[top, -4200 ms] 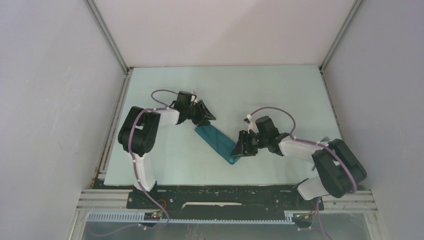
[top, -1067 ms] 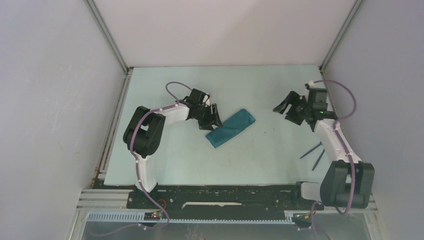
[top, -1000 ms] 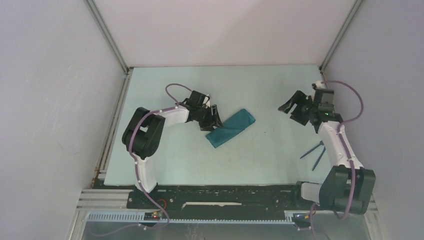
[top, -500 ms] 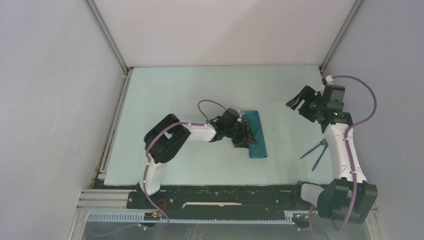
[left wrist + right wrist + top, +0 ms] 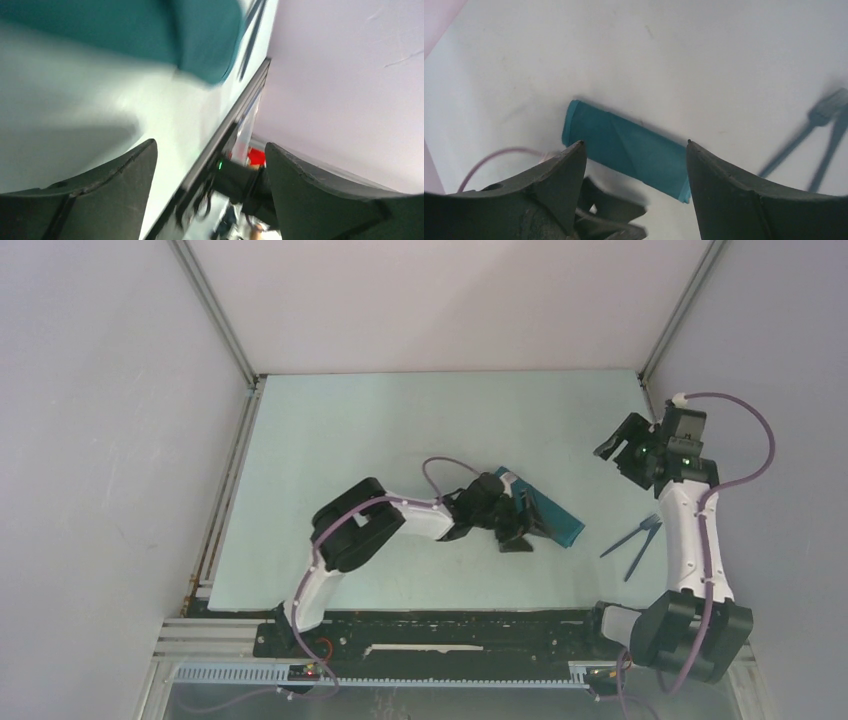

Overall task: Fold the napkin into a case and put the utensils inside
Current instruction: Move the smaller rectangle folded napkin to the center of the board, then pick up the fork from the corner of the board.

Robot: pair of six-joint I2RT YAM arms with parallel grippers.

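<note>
The napkin lies folded into a narrow teal case (image 5: 556,517), slanting across the table right of centre. My left gripper (image 5: 517,531) moves low at the case's near-left side, open, with nothing between its fingers. From the left wrist the case (image 5: 150,30) fills the top of the picture, beyond the fingertips. My right gripper (image 5: 625,448) hangs open and empty by the right wall, and its camera looks down on the case (image 5: 624,150). The two dark utensils (image 5: 625,540) lie crossed in a V near the right edge, with the fork head (image 5: 824,112) showing in the right wrist view.
White walls close in the pale green table (image 5: 400,420) at the back and on both sides. The table's dark front rail (image 5: 225,135) runs well clear of the left gripper. The left arm's purple cable (image 5: 499,155) loops beside the case.
The left arm swung right, dragging and turning the case toward the utensils, then opened its jaws off it. The right arm drew back toward the right wall.
</note>
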